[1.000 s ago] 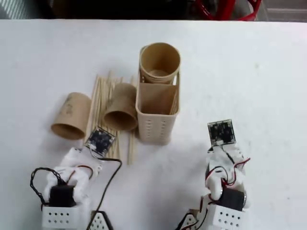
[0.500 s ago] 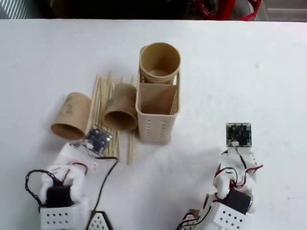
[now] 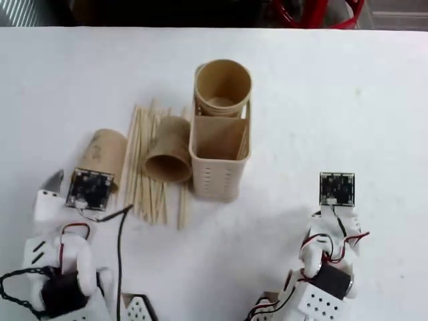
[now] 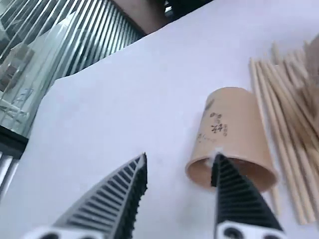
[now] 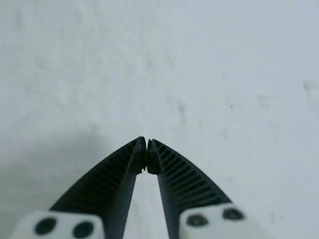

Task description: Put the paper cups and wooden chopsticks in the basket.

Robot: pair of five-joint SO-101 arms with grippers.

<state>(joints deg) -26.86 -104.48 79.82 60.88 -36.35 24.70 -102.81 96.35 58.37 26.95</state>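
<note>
With fingers apart, the left pincer (image 4: 180, 158) seems poised to grasp the tipped paper cup (image 4: 232, 129), needing to straddle its rim; the right pincer (image 5: 146, 142) is pressed together, empty.

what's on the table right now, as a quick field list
basket: upright, cup stack standing at its far end
inner cup: on its side beside the basket, lying on the chopsticks
outer cup: on its side, left of the chopsticks
chopsticks: spread flat on the table
left gripper: open, close to the outer cup's mouth
right gripper: shut, over bare table
</note>
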